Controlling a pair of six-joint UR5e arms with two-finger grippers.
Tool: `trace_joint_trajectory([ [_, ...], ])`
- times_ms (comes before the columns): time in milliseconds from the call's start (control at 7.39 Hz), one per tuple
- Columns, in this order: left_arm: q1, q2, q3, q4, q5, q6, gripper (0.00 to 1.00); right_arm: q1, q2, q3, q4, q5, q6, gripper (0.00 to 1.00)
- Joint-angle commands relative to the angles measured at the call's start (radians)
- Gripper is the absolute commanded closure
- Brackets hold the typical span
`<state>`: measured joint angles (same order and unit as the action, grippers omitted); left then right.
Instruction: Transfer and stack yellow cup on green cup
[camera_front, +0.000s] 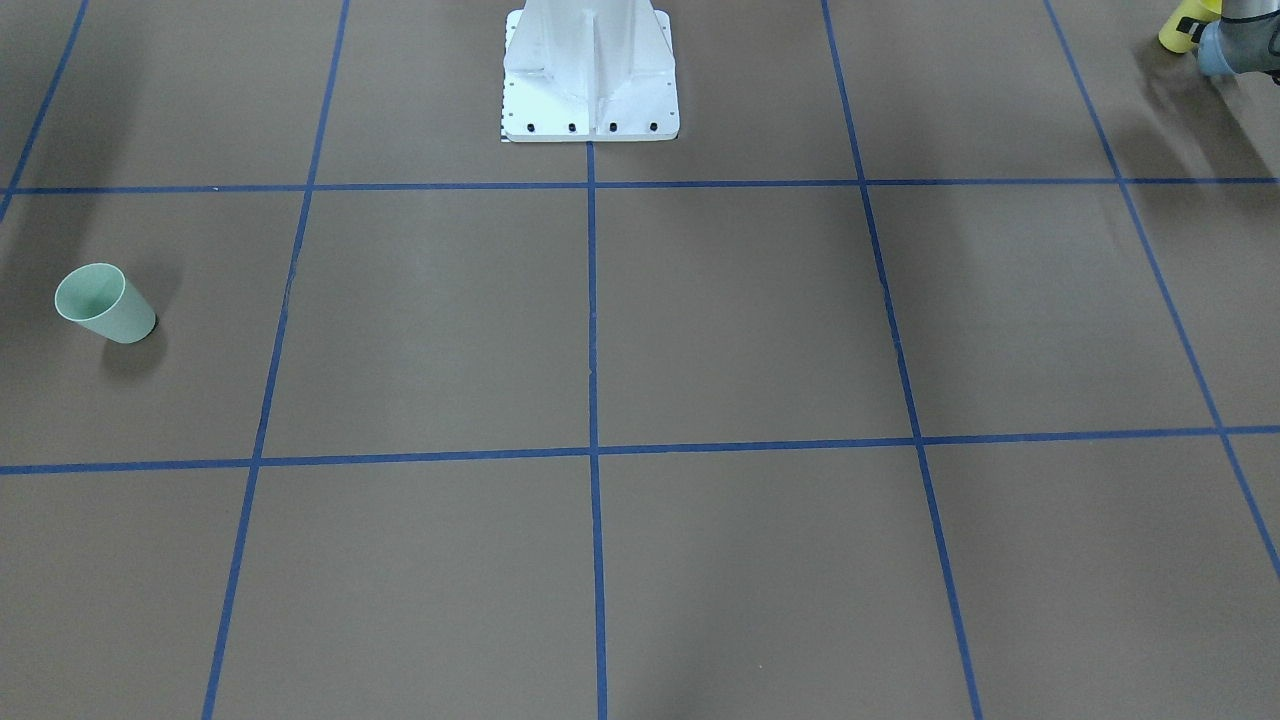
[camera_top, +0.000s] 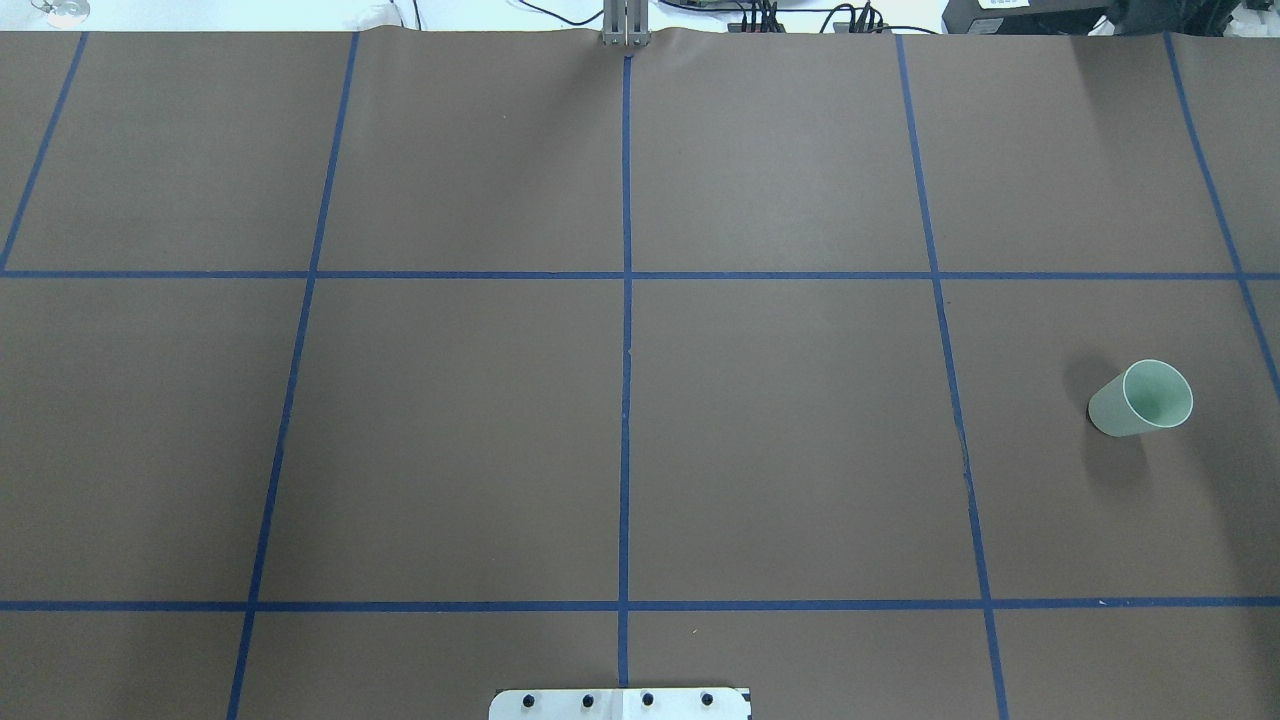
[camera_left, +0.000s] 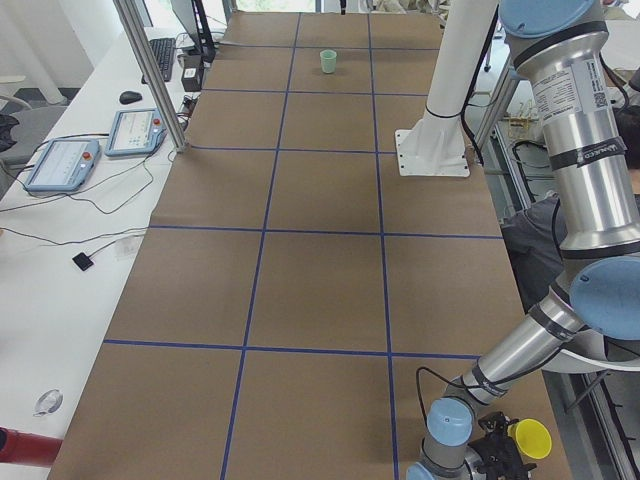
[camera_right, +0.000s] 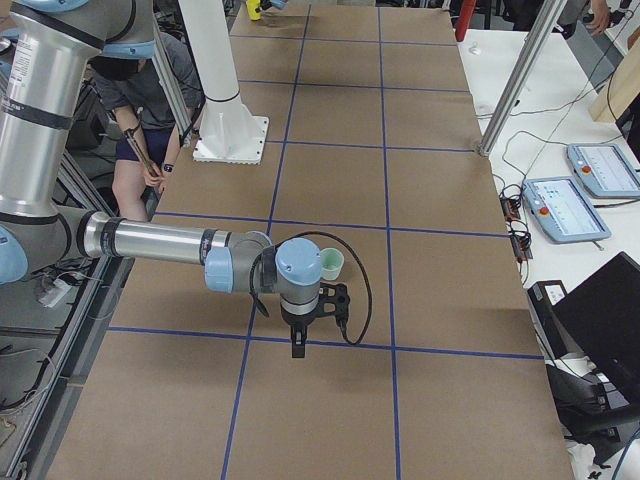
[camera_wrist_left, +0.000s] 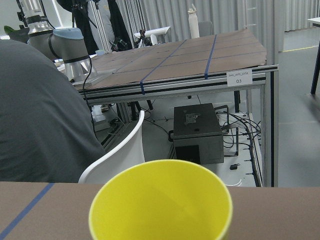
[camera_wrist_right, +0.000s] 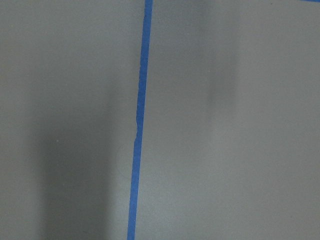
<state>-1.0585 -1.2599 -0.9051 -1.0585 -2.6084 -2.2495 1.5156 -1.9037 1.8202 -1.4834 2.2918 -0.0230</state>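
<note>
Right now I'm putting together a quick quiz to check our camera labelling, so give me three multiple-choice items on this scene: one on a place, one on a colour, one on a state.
1. In the overhead view, the green cup stands on which part of the table?
A) left part
B) centre
C) right part

2. The cup close in front of the left wrist camera is:
A) yellow
B) green
C) red

3. The green cup is:
A) lying on its side
B) upright, mouth up
C) upside down

Answers:
1 C: it sits near that view's right edge.
2 A: the yellow cup fills the lower middle of that view.
3 B: its open rim faces up.
</note>
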Motion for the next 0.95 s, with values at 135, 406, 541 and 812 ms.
trace_joint_trajectory([
  [135,0.000,0.008,-0.001,-0.001,-0.008,0.010,0.00,0.000,0.000,0.001,0.000,0.000,0.000,0.01],
  [406,0.000,0.008,-0.001,-0.001,-0.028,0.022,0.00,0.000,0.000,0.001,0.000,0.000,0.000,0.01],
  [541,0.000,0.010,-0.001,-0.001,-0.028,0.024,0.13,0.000,-0.003,-0.001,0.000,0.000,0.000,0.01],
  [812,0.000,0.008,-0.001,-0.003,-0.030,0.024,0.61,0.000,-0.009,0.001,0.000,0.000,0.000,0.01],
])
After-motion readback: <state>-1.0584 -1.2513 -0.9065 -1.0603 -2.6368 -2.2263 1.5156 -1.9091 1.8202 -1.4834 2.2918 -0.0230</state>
